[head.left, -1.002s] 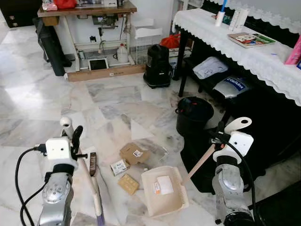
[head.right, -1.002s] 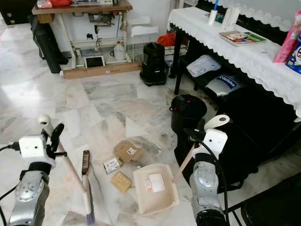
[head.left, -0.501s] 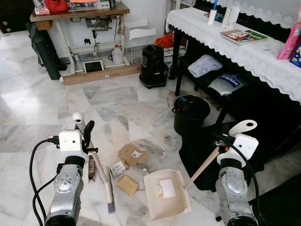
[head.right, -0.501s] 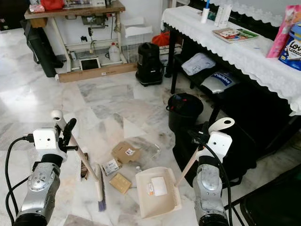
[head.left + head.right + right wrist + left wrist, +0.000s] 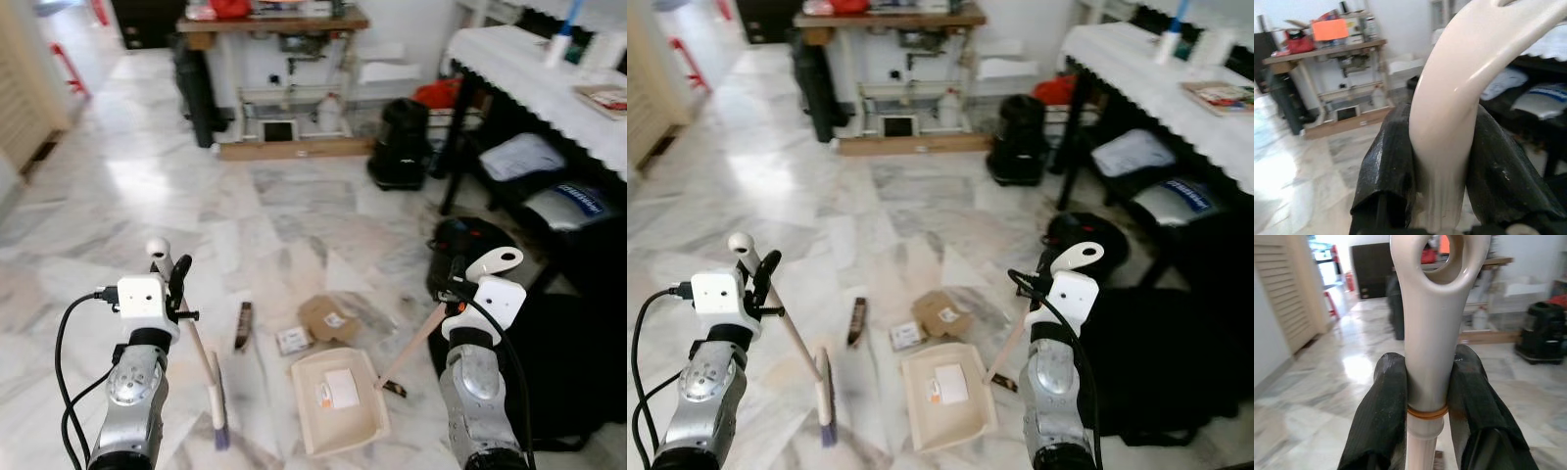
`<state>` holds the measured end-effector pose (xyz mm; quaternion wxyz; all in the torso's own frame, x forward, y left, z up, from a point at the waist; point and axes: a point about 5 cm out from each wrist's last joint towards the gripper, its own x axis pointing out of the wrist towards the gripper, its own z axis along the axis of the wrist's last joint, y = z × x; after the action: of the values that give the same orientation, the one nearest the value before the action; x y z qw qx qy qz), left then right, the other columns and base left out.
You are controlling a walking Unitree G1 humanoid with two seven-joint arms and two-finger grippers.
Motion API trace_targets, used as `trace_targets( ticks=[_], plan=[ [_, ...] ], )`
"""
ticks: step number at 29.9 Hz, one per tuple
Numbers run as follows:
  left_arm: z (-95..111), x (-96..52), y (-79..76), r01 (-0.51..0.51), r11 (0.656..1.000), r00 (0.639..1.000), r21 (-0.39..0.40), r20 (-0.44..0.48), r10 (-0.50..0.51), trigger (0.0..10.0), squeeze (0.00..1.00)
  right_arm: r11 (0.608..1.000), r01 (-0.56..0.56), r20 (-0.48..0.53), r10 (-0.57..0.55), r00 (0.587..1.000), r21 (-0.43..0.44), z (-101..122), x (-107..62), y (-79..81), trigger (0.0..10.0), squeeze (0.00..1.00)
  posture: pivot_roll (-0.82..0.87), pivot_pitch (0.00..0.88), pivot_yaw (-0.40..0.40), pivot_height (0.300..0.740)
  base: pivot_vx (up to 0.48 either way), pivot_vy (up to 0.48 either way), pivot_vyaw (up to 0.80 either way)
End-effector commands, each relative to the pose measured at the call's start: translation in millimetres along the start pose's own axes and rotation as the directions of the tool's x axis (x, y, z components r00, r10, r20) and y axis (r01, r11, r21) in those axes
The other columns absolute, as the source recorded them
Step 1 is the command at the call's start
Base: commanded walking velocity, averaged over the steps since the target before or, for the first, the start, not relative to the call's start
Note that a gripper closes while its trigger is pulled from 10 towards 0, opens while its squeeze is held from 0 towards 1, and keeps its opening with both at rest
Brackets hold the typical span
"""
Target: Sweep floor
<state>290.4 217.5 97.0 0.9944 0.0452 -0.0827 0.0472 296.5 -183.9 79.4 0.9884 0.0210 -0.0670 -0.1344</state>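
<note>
The dustpan [image 5: 338, 399] lies flat on the marble floor [image 5: 147, 196], between the two arms, with a white slip of paper [image 5: 341, 388] inside it. Its long pale handle [image 5: 416, 343] slants up from the pan's right side to the right hand [image 5: 1442, 161], whose two black fingers [image 5: 1386, 166] are clamped on the handle's curved top.

Left of the dustpan, the broom [image 5: 201, 377] stands tilted, its head [image 5: 217, 419] resting on the floor just beside the pan. The left hand [image 5: 1425, 401] grips the broom's cream shaft right below the hanging loop, fingers [image 5: 1383, 406] pressed on both sides.

Just beyond the dustpan's far edge lie a crumpled brown cardboard box [image 5: 328, 316] and a small white packet [image 5: 293, 340], touching or nearly so. A thin dark strip [image 5: 242, 326] lies left of them, apart. A black bin [image 5: 460, 245] stands to the dustpan's far right, near a white-clothed desk [image 5: 529, 73]. Well beyond, a wooden desk [image 5: 274, 22] stands against the wall.
</note>
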Motion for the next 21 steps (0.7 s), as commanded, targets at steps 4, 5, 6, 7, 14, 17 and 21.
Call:
trace_targets(
  ticks=[4,5,6,7,14,17,21],
  plan=[
    [6.8,2.3,0.6,0.008,1.0,1.0,0.01,0.025,-0.008,10.0,0.0,1.0,-0.002,0.051,0.001,0.999,0.031,11.8,2.8,3.8,10.0,0.0,-0.03,0.0,0.022,0.74,0.0,0.0,0.79],
    [6.7,2.1,0.3,0.009,1.0,1.0,0.01,0.025,-0.01,10.0,0.0,0.999,0.001,0.05,-0.002,0.999,0.037,11.9,2.7,4.1,10.0,0.0,-0.03,0.0,0.023,0.74,0.0,0.0,0.79],
    [6.6,2.1,0.1,0.011,1.0,1.0,0.01,0.024,-0.011,10.0,0.0,0.999,0.002,0.051,-0.004,0.999,0.042,12.3,2.6,4.7,10.0,0.0,-0.03,0.0,0.024,0.74,0.0,0.0,0.79],
    [6.4,2.0,0.0,0.012,1.0,1.0,0.01,0.023,-0.012,10.0,0.0,0.999,0.002,0.052,-0.005,0.999,0.05,12.6,2.5,5.5,10.0,0.0,-0.03,0.0,0.025,0.74,0.0,0.0,0.79],
    [4.8,1.1,-0.4,0.016,1.0,1.0,0.014,0.017,-0.017,10.0,0.0,0.993,0.02,0.021,-0.022,1.0,0.117,10.6,1.6,8.3,10.0,0.0,-0.03,0.0,0.021,0.74,0.0,0.0,0.79],
    [4.3,0.6,-0.6,0.016,1.0,1.0,0.015,0.015,-0.016,10.0,0.0,0.993,0.01,0.021,-0.013,1.0,0.115,10.7,1.2,9.9,10.0,0.0,-0.03,0.0,0.017,0.74,0.0,0.0,0.79],
    [3.3,-0.5,-1.8,0.02,1.0,1.0,0.014,0.011,-0.02,10.0,0.0,0.993,0.003,0.018,-0.006,1.0,0.116,10.8,0.9,11.1,10.0,0.0,-0.04,0.0,0.014,0.74,0.0,0.0,0.79]
  ],
)
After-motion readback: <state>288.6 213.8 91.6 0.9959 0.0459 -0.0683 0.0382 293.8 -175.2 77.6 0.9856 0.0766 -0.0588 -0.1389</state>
